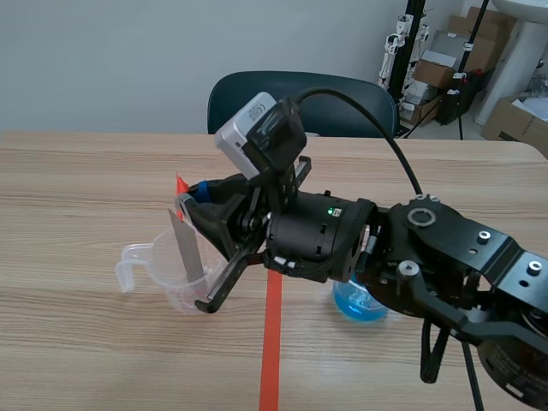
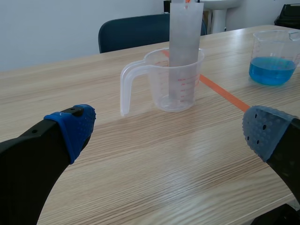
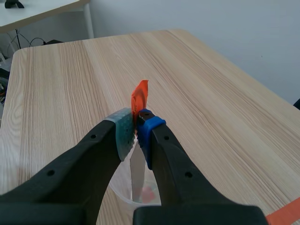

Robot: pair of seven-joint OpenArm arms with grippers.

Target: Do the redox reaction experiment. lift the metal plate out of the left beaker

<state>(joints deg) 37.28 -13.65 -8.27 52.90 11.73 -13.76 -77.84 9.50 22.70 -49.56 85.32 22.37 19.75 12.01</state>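
Scene view: the right arm (image 1: 445,257) sits right over the blue-liquid beaker (image 1: 355,306), so only a sliver of blue peeks out. The top end of the metal plate (image 1: 187,248) disappears behind the right end effector (image 1: 190,195). The left wrist view chops off the plate's top and that beaker's far side. The red scale marks on the left beaker (image 2: 176,82) are too small to read. In the right wrist view, the fingers cover most of it.
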